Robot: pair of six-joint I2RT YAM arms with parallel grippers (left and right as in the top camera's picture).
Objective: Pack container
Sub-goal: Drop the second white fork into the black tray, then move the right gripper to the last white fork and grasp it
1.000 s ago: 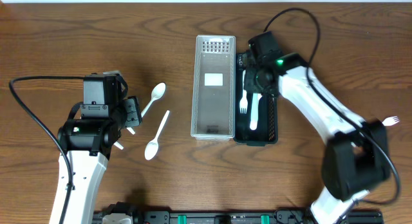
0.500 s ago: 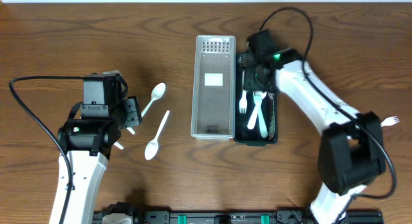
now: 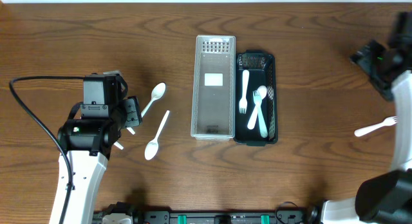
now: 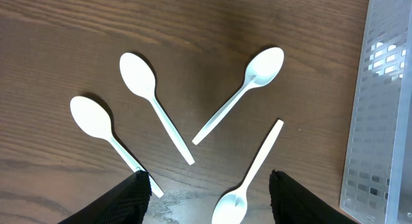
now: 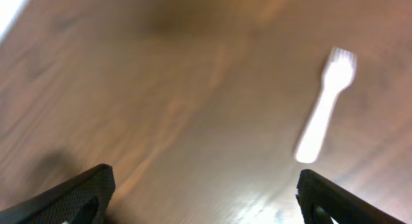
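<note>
A white mesh container [image 3: 214, 85] stands mid-table, and a black tray [image 3: 273, 95] beside it holds three pieces of white cutlery [image 3: 244, 92]. Several white spoons [image 4: 151, 102] lie on the wood under my left gripper [image 4: 209, 208]. That gripper is open, and the bowl of one spoon [image 4: 248, 179] shows between its fingers. In the overhead view two spoons [image 3: 153, 98] show right of the left gripper [image 3: 132, 114]. My right arm [image 3: 386, 63] is at the far right edge. Its gripper [image 5: 206, 198] is open and empty, above a lone white fork [image 5: 325, 111] [image 3: 375, 126].
The white container's wall [image 4: 380, 108] fills the right edge of the left wrist view. A black cable [image 3: 29, 108] loops around the left arm. The right wrist view is blurred by motion. Bare wood lies between the black tray and the lone fork.
My right gripper opened over the black tray, left a fork in it, and swung away to the table's far right. The left arm and spoons have not moved.
</note>
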